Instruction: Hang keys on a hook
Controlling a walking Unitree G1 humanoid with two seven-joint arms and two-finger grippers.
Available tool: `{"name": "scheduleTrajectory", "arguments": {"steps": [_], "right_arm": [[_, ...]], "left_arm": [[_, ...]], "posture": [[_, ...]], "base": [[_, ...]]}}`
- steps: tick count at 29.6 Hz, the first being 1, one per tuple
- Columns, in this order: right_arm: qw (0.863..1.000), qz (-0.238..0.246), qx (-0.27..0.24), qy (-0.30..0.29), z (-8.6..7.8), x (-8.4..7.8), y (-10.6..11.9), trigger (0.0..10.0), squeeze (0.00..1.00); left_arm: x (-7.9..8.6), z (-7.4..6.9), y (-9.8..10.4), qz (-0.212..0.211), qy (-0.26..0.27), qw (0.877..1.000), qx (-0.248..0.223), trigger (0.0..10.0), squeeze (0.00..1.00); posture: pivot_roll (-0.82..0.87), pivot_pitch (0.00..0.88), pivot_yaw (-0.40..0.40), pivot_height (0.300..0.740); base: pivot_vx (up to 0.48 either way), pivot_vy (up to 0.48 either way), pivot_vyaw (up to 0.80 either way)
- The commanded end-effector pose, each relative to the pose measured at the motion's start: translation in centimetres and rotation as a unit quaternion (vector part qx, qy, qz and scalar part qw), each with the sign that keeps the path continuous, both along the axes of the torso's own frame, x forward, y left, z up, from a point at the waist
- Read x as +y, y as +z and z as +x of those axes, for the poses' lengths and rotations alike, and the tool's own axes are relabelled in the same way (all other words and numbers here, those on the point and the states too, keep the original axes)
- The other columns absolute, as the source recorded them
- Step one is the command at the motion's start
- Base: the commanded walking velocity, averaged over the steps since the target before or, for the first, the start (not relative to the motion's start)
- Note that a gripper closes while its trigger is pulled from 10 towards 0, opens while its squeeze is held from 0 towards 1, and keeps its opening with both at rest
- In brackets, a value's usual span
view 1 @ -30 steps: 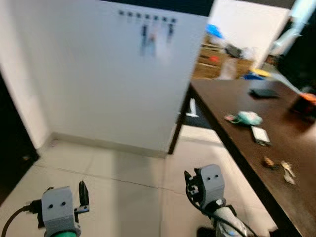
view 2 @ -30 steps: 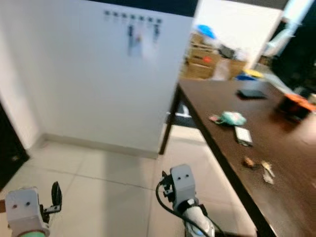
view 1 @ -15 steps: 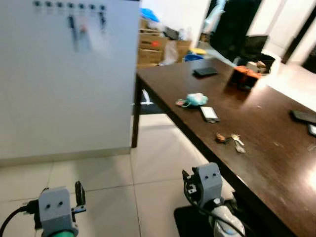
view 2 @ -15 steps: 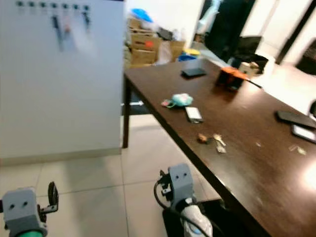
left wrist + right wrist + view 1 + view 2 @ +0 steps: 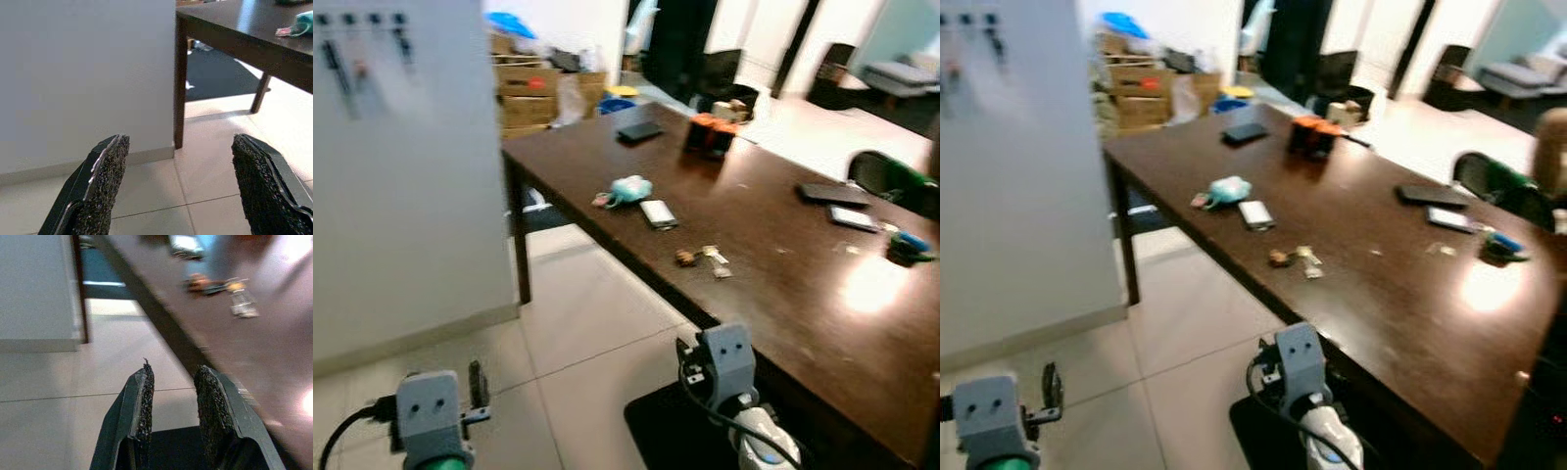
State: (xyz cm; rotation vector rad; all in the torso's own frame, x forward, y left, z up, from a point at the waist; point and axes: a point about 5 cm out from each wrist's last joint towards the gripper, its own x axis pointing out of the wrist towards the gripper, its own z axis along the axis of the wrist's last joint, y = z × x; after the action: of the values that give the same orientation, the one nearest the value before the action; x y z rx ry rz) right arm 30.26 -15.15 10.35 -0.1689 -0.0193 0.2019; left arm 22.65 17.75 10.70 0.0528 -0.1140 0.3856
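Both end effectors hung low and empty: the left end effector [image 5: 178,188] spread wide, the right end effector [image 5: 172,404] nearly closed. Keys [image 5: 710,258] lay near the bench [image 5: 783,294] edge, hooks [image 5: 360,19] well apart on the wall. A careless reach risked clipping that edge; open floor [image 5: 578,313] lay between.

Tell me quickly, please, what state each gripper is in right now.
Left gripper: open, fingers wide apart, holding nothing.
Right gripper: narrow gap between the fingers, nothing held.
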Motion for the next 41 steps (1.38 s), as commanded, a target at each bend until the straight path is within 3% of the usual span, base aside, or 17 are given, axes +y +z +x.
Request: {"name": "scheduleTrajectory", "arguments": {"steps": [1, 18, 20, 23, 28, 33, 41], "right_arm": [[1.0, 0.003, 0.017, 0.0, -0.5, 0.1, -0.9, 10.0, 0.0], [1.0, 0.003, 0.017, 0.0, -0.3, 0.2, -0.9, 10.0, 0.0], [1.0, 0.007, 0.006, 0.002, -0.2, 0.1, -0.3, 10.0, 0.0], [1.0, 0.008, -0.005, -0.003, -0.1, -0.1, 0.2, 10.0, 0.0], [0.999, 0.019, -0.025, -0.006, 0.4, 0.1, 1.4, 10.0, 0.0], [0.999, 0.01, -0.03, 0.005, 0.6, 0.8, 1.3, 10.0, 0.0], [0.999, 0.029, -0.032, -0.011, 0.7, 1.7, 1.1, 10.0, 0.0]], "left_arm": [[0.4, -0.6, -0.8, -0.004, 0.011, 1.0, 0.019, 10.0, 0.0], [0.4, -0.4, -0.9, -0.012, -0.007, 1.0, 0.024, 10.0, 0.0], [0.9, -0.5, -0.1, -0.041, -0.007, 0.999, 0.003, 10.0, 0.0], [1.1, -0.5, 0.7, -0.049, -0.013, 0.999, -0.012, 10.0, 0.0], [0.6, -0.6, 2.0, -0.004, -0.048, 0.998, -0.029, 10.0, 0.0], [-0.2, 0.0, 1.5, -0.004, -0.052, 0.998, -0.02, 10.0, 0.0], [1.3, 0.4, 1.3, -0.006, -0.026, 1.0, -0.007, 10.0, 0.0]], "posture": [[-0.17, 0.088, 0.01, 0.74], [-0.16, 0.085, 0.011, 0.74], [-0.17, 0.082, 0.014, 0.74], [-0.17, 0.082, 0.014, 0.74], [-0.15, 0.079, 0.024, 0.74], [-0.15, 0.066, 0.057, 0.74], [-0.12, 0.055, 0.125, 0.74]], "base": [[0.0, 0.0, -0.8], [0.0, 0.0, -0.8], [0.0, 0.0, -0.8], [0.0, 0.0, -0.8], [0.0, 0.0, -0.8], [0.0, 0.0, -0.8], [0.0, 0.0, -0.8]]}}
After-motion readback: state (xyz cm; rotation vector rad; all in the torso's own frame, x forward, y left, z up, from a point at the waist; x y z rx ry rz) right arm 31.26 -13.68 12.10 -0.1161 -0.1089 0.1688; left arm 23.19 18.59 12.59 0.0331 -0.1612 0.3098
